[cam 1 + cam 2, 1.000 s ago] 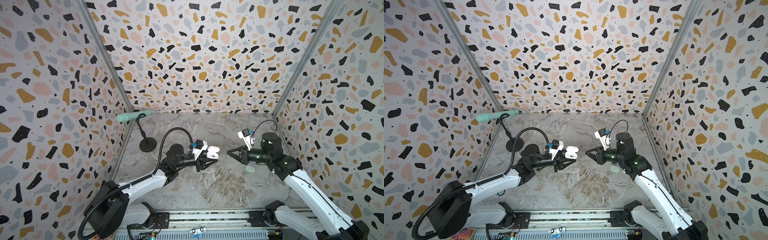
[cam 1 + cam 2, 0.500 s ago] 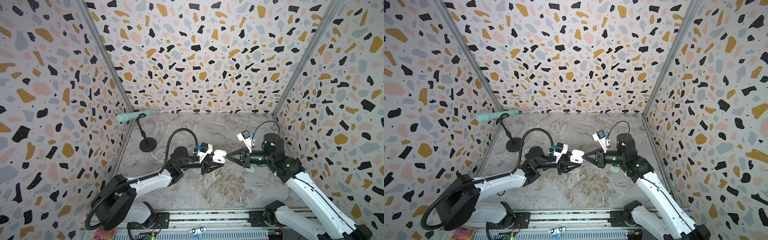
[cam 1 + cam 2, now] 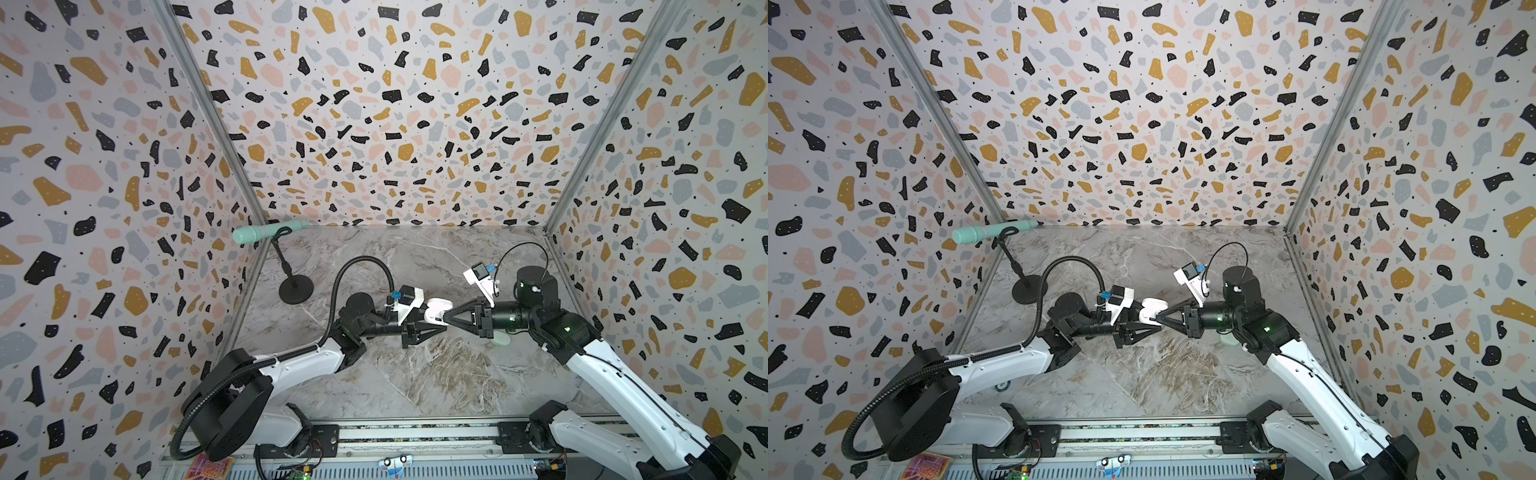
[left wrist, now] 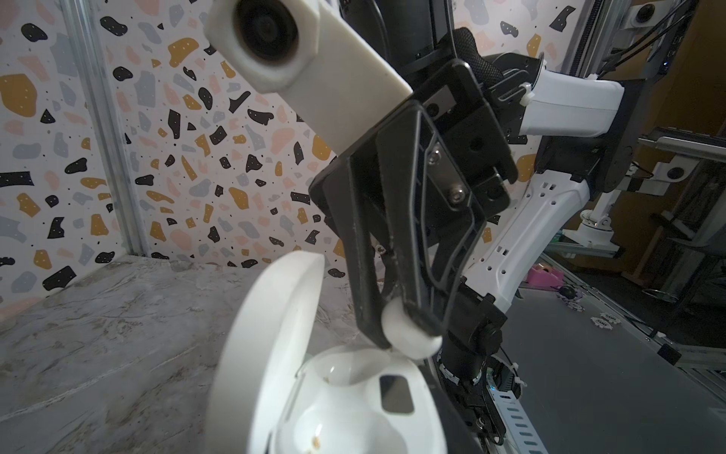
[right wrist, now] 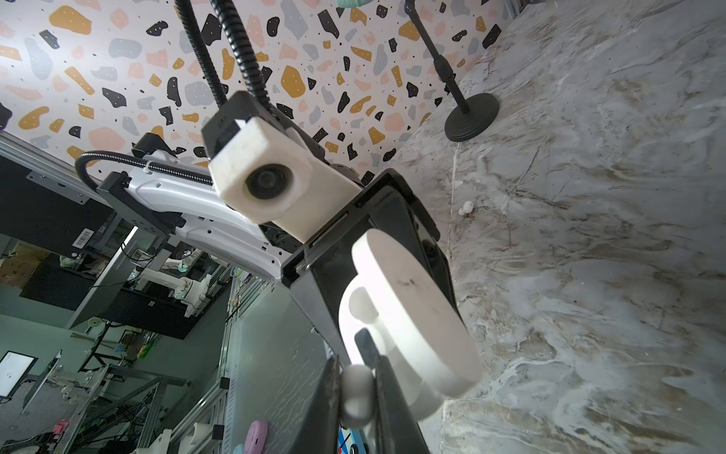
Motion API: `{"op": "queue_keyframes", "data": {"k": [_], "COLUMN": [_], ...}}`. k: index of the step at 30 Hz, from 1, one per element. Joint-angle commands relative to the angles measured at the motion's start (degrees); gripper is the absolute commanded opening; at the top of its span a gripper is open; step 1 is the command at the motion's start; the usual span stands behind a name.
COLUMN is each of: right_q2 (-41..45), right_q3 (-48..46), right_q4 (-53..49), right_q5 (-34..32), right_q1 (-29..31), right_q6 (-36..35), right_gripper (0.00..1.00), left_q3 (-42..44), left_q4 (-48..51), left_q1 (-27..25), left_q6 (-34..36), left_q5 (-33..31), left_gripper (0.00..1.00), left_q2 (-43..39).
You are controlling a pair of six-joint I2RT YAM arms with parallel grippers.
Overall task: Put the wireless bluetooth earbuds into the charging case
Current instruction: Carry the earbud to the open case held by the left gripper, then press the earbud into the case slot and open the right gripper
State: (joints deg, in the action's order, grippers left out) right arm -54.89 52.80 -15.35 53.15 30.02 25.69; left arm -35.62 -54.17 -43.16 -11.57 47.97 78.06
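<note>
Starting with the clutter: a mint-green microphone on a black stand was parked at the back left corner, well clear of both arms. A pale green pebble-shaped thing was lying on the table under the right arm. It was half hidden by the arm, so what it was couldn't really be told. One loose earbud was spotted on the marble in the right wrist view, not far from the stand's base and apart from everything else.

The charging case, white with its lid flipped up, was clamped in the left gripper above the middle of the table. A white earbud was pinched tight between the tips of the right gripper. It was held right at the rim of the open case, touching or just shy of it, hard to call. A bare round well could be seen inside the case from the left wrist view.

The table was done in grey marble print with brownish veining. It was boxed in on three sides by terrazzo-print walls speckled black, ochre, pink and grey. Both arm bases were mounted on a metal rail along the front edge. Past the open front, a dim workshop with other rigs could be made out in the wrist views.
</note>
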Motion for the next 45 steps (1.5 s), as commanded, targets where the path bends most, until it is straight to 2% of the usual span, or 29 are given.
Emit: {"op": "queue_keyframes", "data": {"k": [1, 26, 34, 45], "right_q2": [-0.5, -2.0, -2.2, -3.0], "right_q3": [2.7, 2.0, 3.4, 6.2], "right_q4": [1.5, -0.1, -2.2, -4.0], "right_q5": [-0.3, -2.3, -4.3, -7.3], "right_q1": [0.2, 0.2, 0.3, 0.3], "right_q6": [0.3, 0.2, 0.0, -0.1], "right_gripper": [0.1, 0.11, 0.21, 0.28], "left_q3": [0.0, -0.2, 0.0, -0.2], "left_q4": [-5.2, -3.9, -4.0, -3.3], "left_q1": [-0.4, -0.8, -0.9, -0.8], "left_q6": [0.7, 1.7, 1.6, 1.9], "left_q5": [1.8, 1.8, 1.6, 1.6], "left_gripper": [0.13, 0.13, 0.13, 0.13], "left_q2": [-0.9, -2.1, -2.4, -2.6]}}
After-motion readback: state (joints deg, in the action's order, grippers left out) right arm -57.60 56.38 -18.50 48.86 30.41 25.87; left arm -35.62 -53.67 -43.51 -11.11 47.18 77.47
